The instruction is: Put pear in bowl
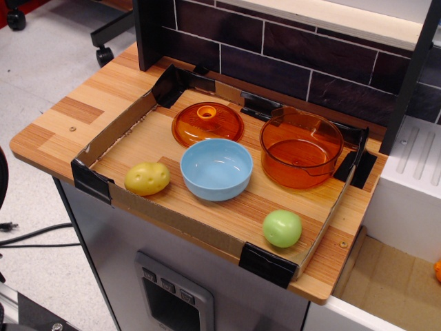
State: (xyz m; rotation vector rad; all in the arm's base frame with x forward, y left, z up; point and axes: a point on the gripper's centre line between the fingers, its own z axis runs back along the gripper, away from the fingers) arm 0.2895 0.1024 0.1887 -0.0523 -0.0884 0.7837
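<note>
Observation.image gives us no gripper, so we cannot tell the jaw state; we log the pear (282,228) resting in the tray's (131,125) front right corner, apart from the empty bowl (216,169) at centre, with potato (147,178) left, lid (207,124) and pot (301,147) behind.

One pear (282,228), one bowl (216,168), one potato (147,178), one pot (301,147), one lid (207,124), and perhaps another orange thing (437,270) at the edge.
</note>
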